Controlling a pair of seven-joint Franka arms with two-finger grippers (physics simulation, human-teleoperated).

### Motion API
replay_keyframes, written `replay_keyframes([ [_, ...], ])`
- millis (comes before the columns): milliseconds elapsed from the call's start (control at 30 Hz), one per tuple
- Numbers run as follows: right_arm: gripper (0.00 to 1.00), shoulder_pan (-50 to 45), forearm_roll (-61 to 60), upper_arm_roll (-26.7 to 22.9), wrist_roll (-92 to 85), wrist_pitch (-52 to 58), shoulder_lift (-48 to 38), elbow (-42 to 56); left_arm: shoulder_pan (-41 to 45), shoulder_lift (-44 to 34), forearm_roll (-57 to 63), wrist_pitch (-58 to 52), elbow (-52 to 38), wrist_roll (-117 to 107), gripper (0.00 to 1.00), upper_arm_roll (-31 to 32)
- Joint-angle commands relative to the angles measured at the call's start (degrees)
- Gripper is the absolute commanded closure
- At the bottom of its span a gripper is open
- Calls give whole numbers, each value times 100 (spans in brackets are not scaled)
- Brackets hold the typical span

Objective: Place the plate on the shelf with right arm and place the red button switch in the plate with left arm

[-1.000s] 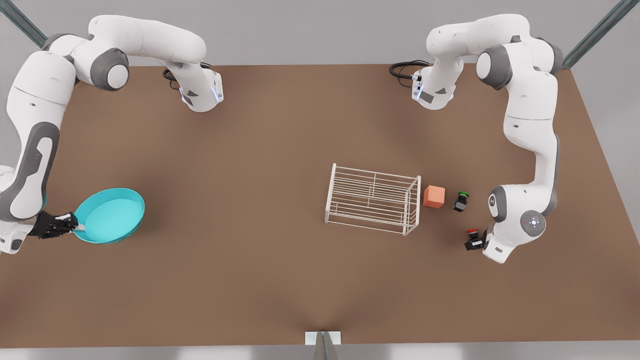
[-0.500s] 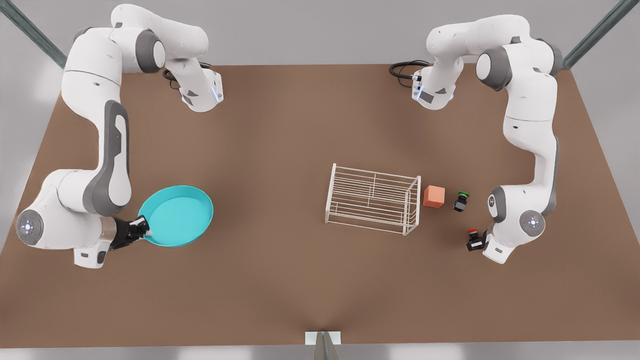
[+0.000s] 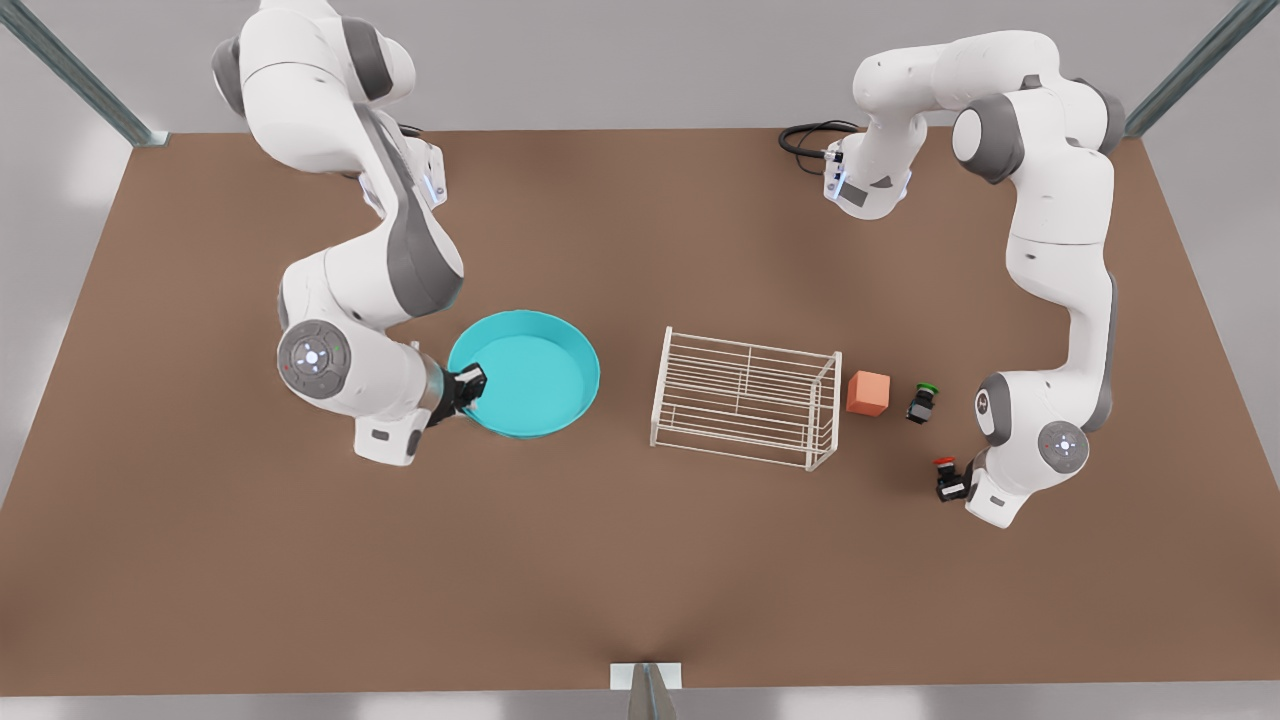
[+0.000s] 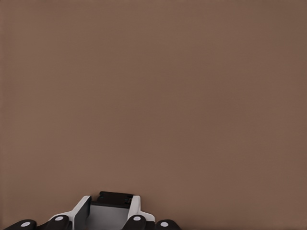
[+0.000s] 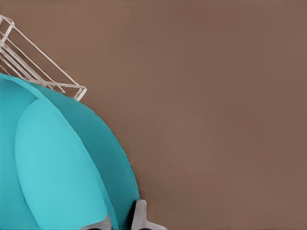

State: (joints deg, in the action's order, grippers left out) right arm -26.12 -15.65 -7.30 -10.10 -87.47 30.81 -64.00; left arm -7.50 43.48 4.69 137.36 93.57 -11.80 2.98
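The turquoise plate [image 3: 530, 370] hangs just left of the white wire shelf [image 3: 745, 397] in the front view. My right gripper [image 3: 468, 385] is shut on the plate's near-left rim. In the right wrist view, the plate [image 5: 57, 163] sits beside my fingers [image 5: 140, 214], with a corner of the shelf [image 5: 29, 67] beyond it. On the front view's right, the red button switch [image 3: 945, 466] sits in my left gripper [image 3: 950, 488], low over the table. In the left wrist view, my left gripper [image 4: 111, 211] is shut on its black body.
An orange cube [image 3: 868, 393] and a green-capped switch [image 3: 923, 401] stand just right of the shelf, close to my left arm's wrist. Brown table [image 3: 640, 560] stretches in front of the shelf. Both arm bases and cables are at the far edge.
My right arm has swung the plate from the front view's far left towards the shelf, and is still moving, now just beside it. My left gripper has stayed put, holding the red button switch.
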Motion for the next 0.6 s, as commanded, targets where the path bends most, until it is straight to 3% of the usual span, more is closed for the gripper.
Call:
replay_keyframes([
  [0,74,-112,-262,44,4507,-313,57,54,-6,-15,-38,-8,-5,20,57,1],
  [233,74,-850,-342,88,6301,-974,400,204,-23,-155,-47,-104,-14,38,59,1],
  [400,74,-1342,-570,71,7628,-1642,655,353,3,-762,-73,-1053,-146,11,59,36],
  [500,74,-1791,-570,-26,8270,-2116,716,353,38,-1078,-82,-1334,-208,3,59,89],
  [567,74,-2195,-570,-360,8499,-2248,822,353,64,-1289,-82,-1800,-331,-85,59,202],
])
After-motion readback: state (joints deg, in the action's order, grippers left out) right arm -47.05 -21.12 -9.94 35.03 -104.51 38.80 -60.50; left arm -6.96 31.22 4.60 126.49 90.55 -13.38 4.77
